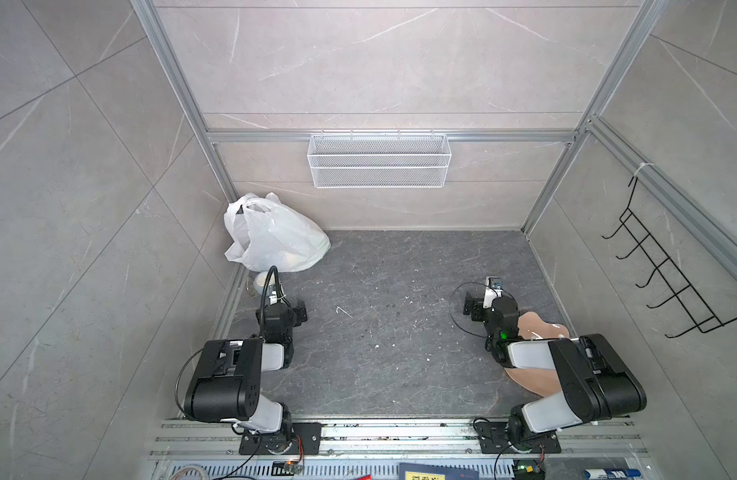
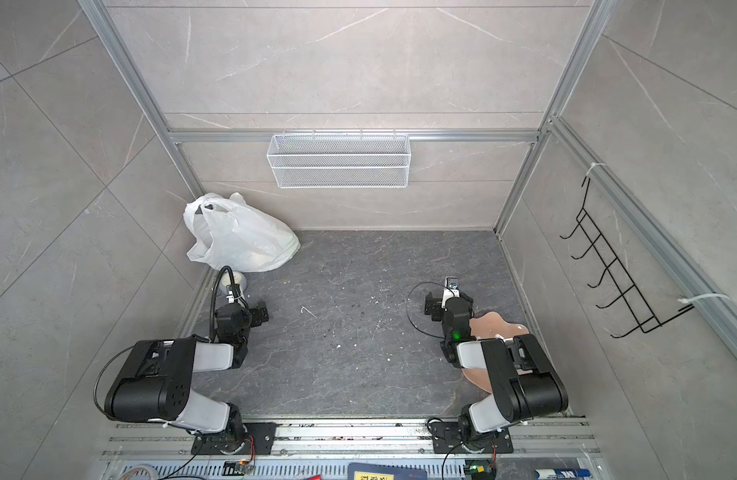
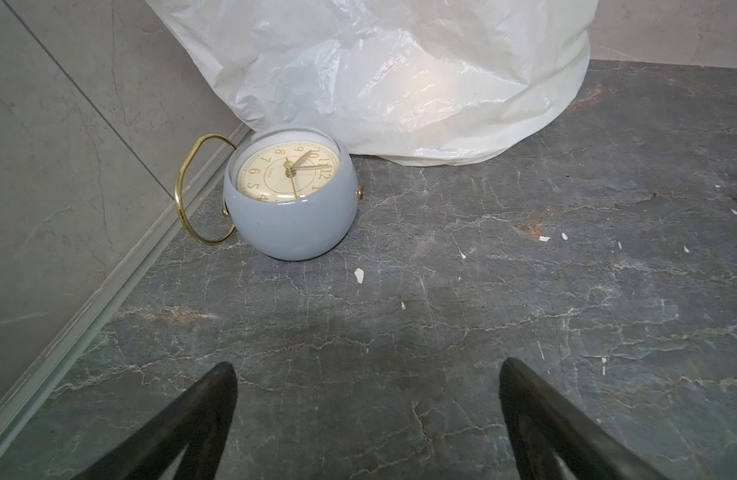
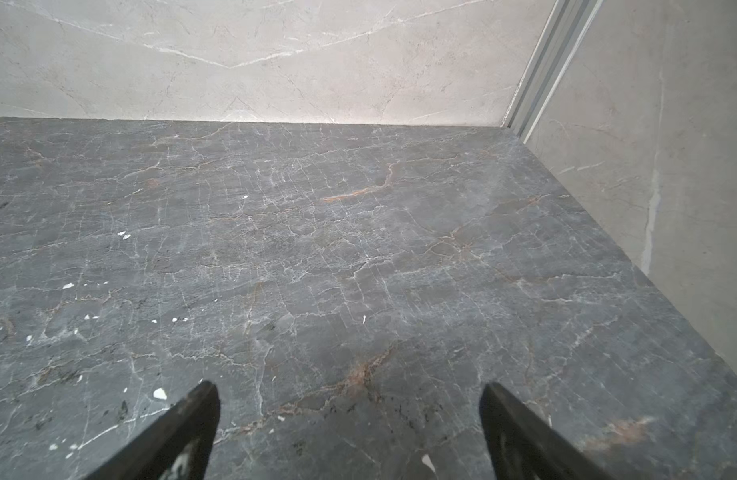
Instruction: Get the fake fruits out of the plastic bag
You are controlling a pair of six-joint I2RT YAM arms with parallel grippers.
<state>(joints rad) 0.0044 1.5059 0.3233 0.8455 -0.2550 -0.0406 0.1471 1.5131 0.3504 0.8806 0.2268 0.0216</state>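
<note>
The white crinkly plastic bag [image 1: 275,239] [image 2: 240,241] lies bulging in the far left corner of the dark stone floor, its handles toward the left wall. The fake fruits are hidden inside it; only a faint warm glow shows through the film [image 3: 420,83]. My left gripper [image 3: 366,374] [image 1: 292,311] hangs open over bare floor, short of the bag, with nothing between its fingers. My right gripper [image 4: 348,392] [image 1: 478,306] is also open and empty, over bare floor on the right side, far from the bag.
A pale blue alarm clock [image 3: 292,208] [image 1: 260,284] with a brass handle lies just in front of the bag, by the left wall. A pink plate [image 1: 539,328] lies under my right arm. A white mesh basket [image 1: 379,160] hangs on the back wall, a black hook rack [image 1: 665,270] on the right wall.
</note>
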